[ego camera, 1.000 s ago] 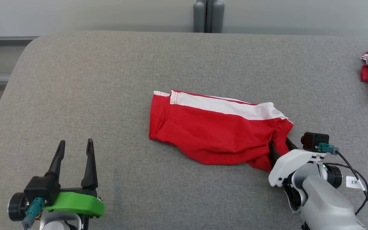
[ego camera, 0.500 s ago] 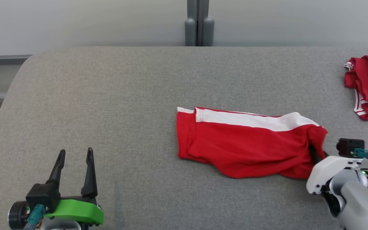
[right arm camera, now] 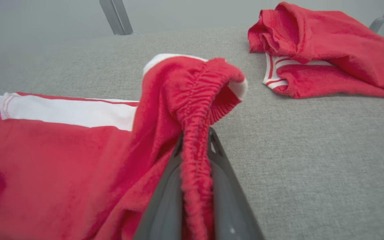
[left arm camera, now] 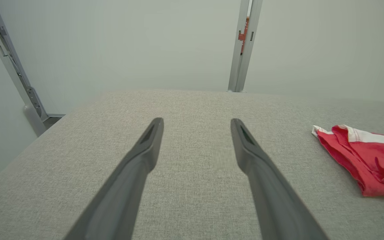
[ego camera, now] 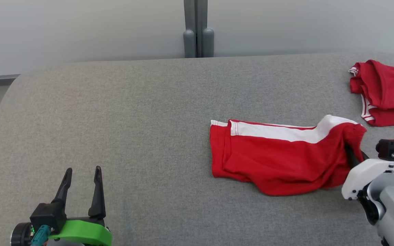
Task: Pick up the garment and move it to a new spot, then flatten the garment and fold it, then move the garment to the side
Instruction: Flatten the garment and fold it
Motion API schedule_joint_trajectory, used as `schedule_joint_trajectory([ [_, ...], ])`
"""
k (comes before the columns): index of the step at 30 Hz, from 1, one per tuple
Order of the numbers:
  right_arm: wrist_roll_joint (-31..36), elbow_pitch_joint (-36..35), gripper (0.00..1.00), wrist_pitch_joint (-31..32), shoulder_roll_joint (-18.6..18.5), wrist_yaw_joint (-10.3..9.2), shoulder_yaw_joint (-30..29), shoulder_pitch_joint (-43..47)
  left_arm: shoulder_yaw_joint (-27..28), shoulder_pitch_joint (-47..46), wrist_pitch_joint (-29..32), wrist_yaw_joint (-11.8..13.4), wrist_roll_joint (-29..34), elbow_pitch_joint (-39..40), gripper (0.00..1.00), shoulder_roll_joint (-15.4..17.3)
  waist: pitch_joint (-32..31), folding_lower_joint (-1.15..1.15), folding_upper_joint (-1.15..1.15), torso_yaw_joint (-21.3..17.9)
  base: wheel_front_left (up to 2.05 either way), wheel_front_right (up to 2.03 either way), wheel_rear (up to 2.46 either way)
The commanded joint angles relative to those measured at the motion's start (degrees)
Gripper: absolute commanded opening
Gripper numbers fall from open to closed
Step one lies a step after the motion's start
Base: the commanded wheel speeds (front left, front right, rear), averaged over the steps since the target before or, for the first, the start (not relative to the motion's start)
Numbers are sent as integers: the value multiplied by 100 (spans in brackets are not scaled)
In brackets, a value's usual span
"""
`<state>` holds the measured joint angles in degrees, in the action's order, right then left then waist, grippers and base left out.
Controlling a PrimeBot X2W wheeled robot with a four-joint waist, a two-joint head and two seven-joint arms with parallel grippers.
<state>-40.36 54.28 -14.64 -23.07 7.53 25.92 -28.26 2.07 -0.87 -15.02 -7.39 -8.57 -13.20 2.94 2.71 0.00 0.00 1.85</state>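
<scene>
A red pair of shorts [ego camera: 279, 160] with a white side stripe lies folded on the grey surface, right of centre. My right gripper [ego camera: 352, 155] is shut on its gathered waistband [right arm camera: 195, 110], which stands pinched between the two grey fingers [right arm camera: 165, 203] and lifts slightly off the surface. The shorts' leg end [left arm camera: 362, 156] reaches into the right of the left wrist view. My left gripper [ego camera: 80, 177] stands open at the lower left, far from the shorts, with nothing between its fingers [left arm camera: 145, 146].
A second red garment [ego camera: 385, 92] with white trim lies crumpled at the far right, just beyond the held shorts [right arm camera: 325, 50]. The grey padded surface [ego camera: 115, 119] has a rounded left edge. A grey post [ego camera: 198, 29] stands behind it against the pale wall.
The right gripper has dragged the shorts rightward, closer to the second garment. The head camera has also shifted, so the surface sits lower in view. The left gripper kept its place.
</scene>
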Motion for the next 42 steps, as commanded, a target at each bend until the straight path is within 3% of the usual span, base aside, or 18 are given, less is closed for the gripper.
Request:
schedule_joint_trajectory([
  [1,-37,-118,0,-11,51,-10,66,-68,17,51,-15,-16,-48,-12,100,2,-36,0,0,-40,0,0,0],
  [16,-107,-1242,0,355,757,-10,511,-130,-33,60,-15,-16,-120,-114,100,0,-124,0,0,57,0,0,0],
  [23,52,-1040,0,408,1332,-9,419,-326,-141,-97,-15,-1,-175,-167,100,0,-46,0,0,246,0,0,0],
  [30,351,-361,0,278,1721,-8,236,-585,-284,-211,-15,36,-219,-249,100,2,0,0,0,410,0,0,0],
  [31,381,-263,35,240,1761,-8,221,-612,-292,-219,-15,44,-222,-258,100,2,4,0,0,422,0,0,0],
  [32,404,-196,94,216,1786,-8,216,-630,-295,-223,-15,44,-225,-263,100,2,5,0,0,431,0,0,0],
  [33,428,-119,100,189,1808,-8,212,-645,-297,-221,-15,52,-228,-267,100,2,4,0,0,437,0,0,0],
  [42,592,-294,100,-33,1608,-8,160,-655,-150,-71,-15,86,-165,-221,100,1,-36,0,0,253,0,0,0],
])
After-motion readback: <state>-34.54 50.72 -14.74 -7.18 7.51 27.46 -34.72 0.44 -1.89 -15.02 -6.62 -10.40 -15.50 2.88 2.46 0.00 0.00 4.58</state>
